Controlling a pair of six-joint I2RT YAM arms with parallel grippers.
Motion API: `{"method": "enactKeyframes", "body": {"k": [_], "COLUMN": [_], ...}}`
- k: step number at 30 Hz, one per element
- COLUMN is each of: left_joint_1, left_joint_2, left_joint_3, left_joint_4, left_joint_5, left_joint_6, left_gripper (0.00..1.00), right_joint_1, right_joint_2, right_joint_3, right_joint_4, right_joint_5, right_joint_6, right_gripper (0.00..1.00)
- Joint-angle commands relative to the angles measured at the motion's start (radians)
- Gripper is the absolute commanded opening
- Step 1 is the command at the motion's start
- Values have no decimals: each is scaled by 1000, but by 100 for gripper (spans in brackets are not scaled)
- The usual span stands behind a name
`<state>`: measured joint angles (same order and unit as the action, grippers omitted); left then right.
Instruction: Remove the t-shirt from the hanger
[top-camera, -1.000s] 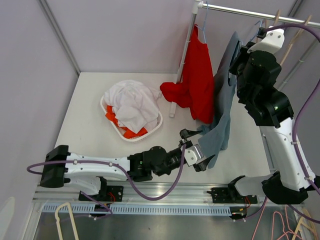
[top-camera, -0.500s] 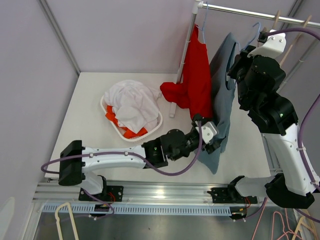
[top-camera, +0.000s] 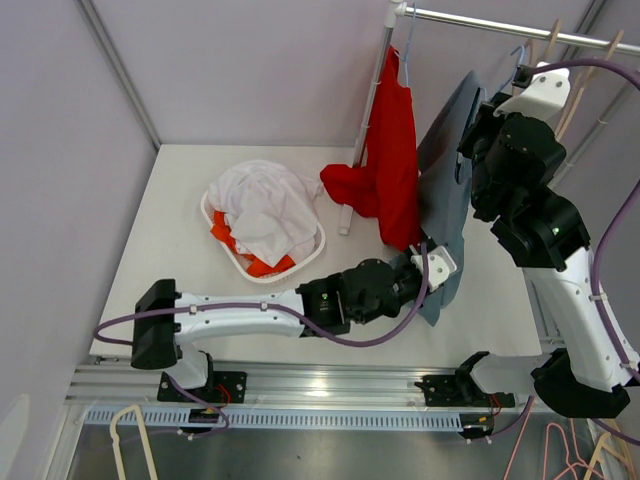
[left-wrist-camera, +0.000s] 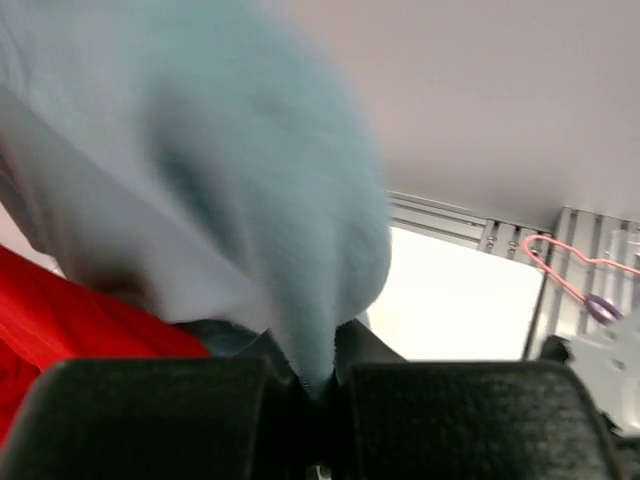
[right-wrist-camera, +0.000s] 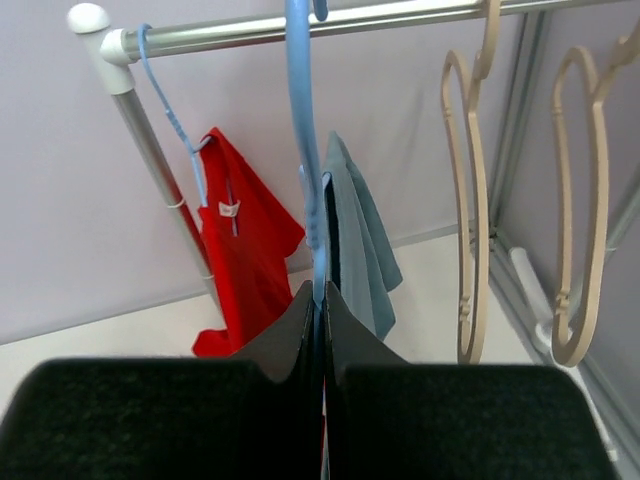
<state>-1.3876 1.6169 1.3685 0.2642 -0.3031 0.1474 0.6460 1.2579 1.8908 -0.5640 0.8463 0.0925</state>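
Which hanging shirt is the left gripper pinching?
The grey-blue t-shirt, right of the red shirt: the left gripper is shut on its lower edge, while the red one is untouched.

My right gripper (right-wrist-camera: 319, 300) is clamped on the neck of a blue hanger (right-wrist-camera: 303, 120), whose hook is free in front of the metal rail (right-wrist-camera: 380, 17) at the top. A grey-blue t-shirt (right-wrist-camera: 358, 240) hangs from it just beyond the fingers. To its left, a red shirt (right-wrist-camera: 245, 260) hangs on a paler blue hanger (right-wrist-camera: 170, 115) beside the white post (right-wrist-camera: 150, 150). Two tan hangers (right-wrist-camera: 468, 200) hang from the rail at right.
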Motion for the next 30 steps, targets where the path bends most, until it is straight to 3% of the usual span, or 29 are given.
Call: {"method": "enactKeyframes", "body": {"k": [1, 5, 11, 19, 22, 25, 26, 30], "left_joint_1": [-98, -189, -297, -324, -329, -356, -366, -375], "left_joint_2": [-103, -202, -327, -349, -273, -233, -209, -160], "left_joint_3": [-6, -100, -298, -493, -470, -381, -359, -104], "left_joint_4": [32, 82, 130, 176, 170, 175, 185, 136], "left_joint_5": [-46, -122, -191, -145, -127, -133, -148, -166], "left_joint_6": [52, 95, 40, -186, -212, -152, -72, 58], "left_gripper": [1, 1, 1, 1, 1, 1, 1, 1], "right_joint_1": [6, -14, -113, -213, -217, -215, -212, -175], "right_joint_2": [-15, 14, 66, 150, 182, 198, 202, 210], "right_joint_3": [-25, -21, 16, 142, 211, 209, 206, 118], "right_joint_4": [188, 219, 216, 129, 81, 76, 73, 114], "right_joint_5": [91, 120, 39, -64, -84, -67, -62, -18], "right_joint_6": [-83, -137, -125, -66, -39, -40, -40, -50], "right_gripper": [0, 0, 0, 0, 0, 0, 0, 0]}}
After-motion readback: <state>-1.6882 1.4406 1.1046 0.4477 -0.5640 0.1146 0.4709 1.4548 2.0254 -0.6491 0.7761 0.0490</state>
